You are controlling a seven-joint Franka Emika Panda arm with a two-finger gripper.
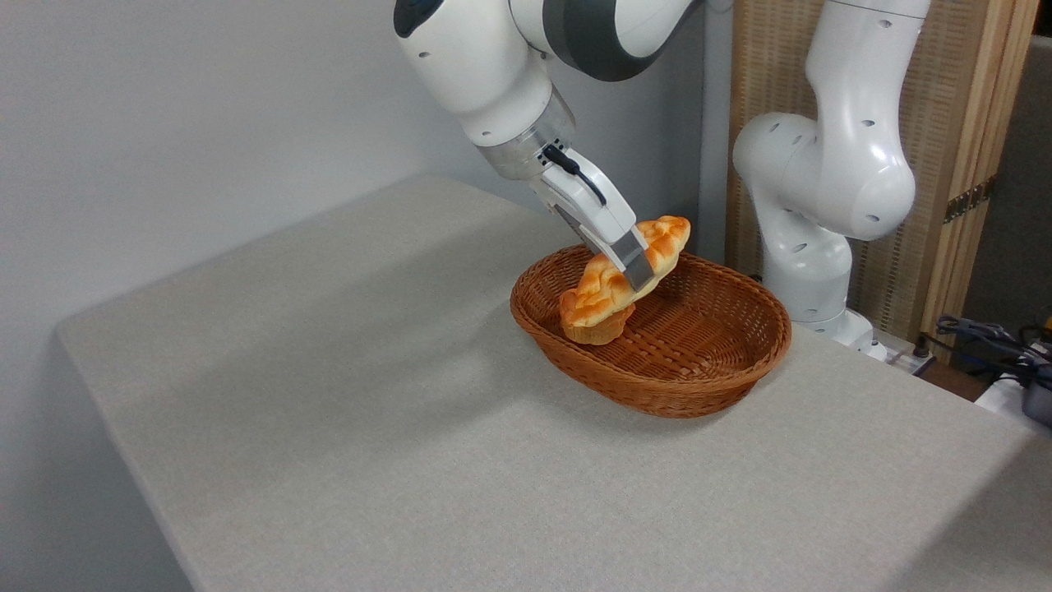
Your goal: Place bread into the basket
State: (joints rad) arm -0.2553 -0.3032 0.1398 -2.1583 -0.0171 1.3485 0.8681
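Observation:
The bread (pixel 604 288), a golden braided loaf with pointed ends, hangs tilted over the left half of the reddish-brown wicker basket (pixel 699 386). My gripper (pixel 637 267) is opening around the loaf's middle, reaching down from the upper left. The loaf's lower end is right above a small round orange bun (pixel 593 331) that sits inside the basket; whether they touch I cannot tell. The upper end of the loaf points up and right, above the basket's far rim.
The grey cloth-covered table (pixel 411 444) spreads to the left and front of the basket. The arm's white base (pixel 814 214) stands behind the basket at the right. Cables and a dark device (pixel 994 345) lie at the far right edge.

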